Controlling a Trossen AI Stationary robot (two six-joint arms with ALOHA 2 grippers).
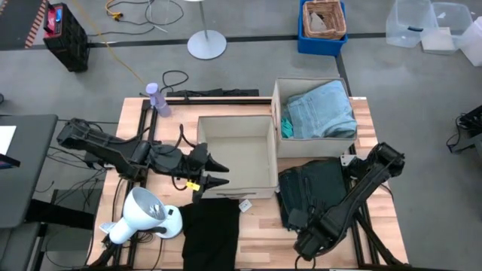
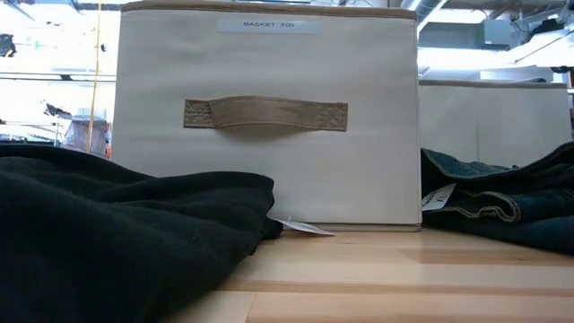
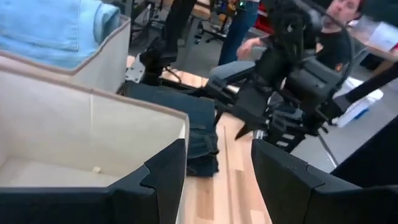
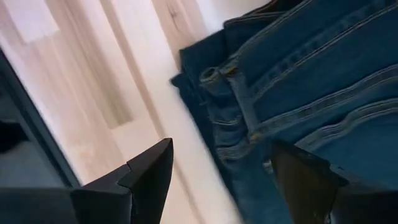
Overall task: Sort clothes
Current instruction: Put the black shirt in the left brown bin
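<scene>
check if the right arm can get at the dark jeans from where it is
Probably yes: the right gripper, open, sits at the near edge of the dark jeans, which lie uncovered on the table with nothing between them.

- Your left arm [image 1: 113,147] is matte black, with boxy angular links and black cabling.
- A yellow tag [image 1: 193,185] sits near its pointed jaws.
- Your right arm [image 1: 354,196] matches: black, angular.

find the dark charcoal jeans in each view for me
High: dark charcoal jeans lie right of the empty beige box.
Low: right edge, beside that box.
Left wrist: beyond the box's corner.
Right wrist: under the right gripper.
Shared landmark: the empty box.
</scene>
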